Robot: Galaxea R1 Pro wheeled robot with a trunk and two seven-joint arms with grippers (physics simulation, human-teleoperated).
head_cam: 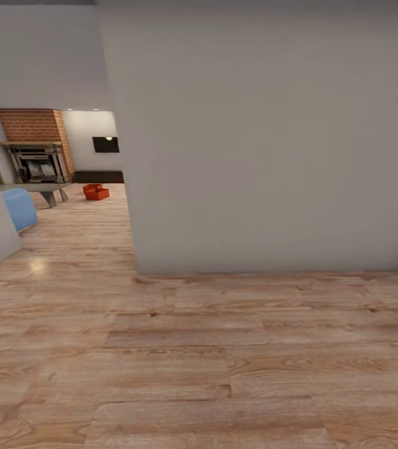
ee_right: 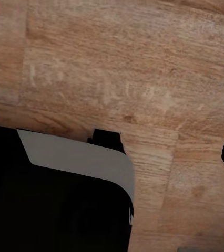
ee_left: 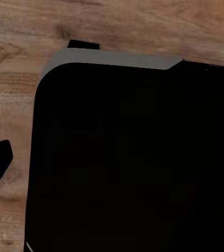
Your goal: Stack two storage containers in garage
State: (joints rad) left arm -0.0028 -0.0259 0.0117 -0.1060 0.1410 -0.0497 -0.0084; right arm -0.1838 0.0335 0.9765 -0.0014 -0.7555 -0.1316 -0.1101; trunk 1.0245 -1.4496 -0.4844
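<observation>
Approaching through the doorway is the step in hand: steer left past the plain grey wall [head_cam: 255,143] toward the orange-red containers [head_cam: 96,192] on pale wood planks [head_cam: 199,362] near the brick fireplace [head_cam: 35,153]. They look side by side, perhaps. Both pincers look open.

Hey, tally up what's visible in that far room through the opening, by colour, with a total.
Orange-red storage containers: 2, close together on the wood floor
Red brick fireplace: 1
Blue sofa: 1
Black wall panel: 1
Total: 5
</observation>
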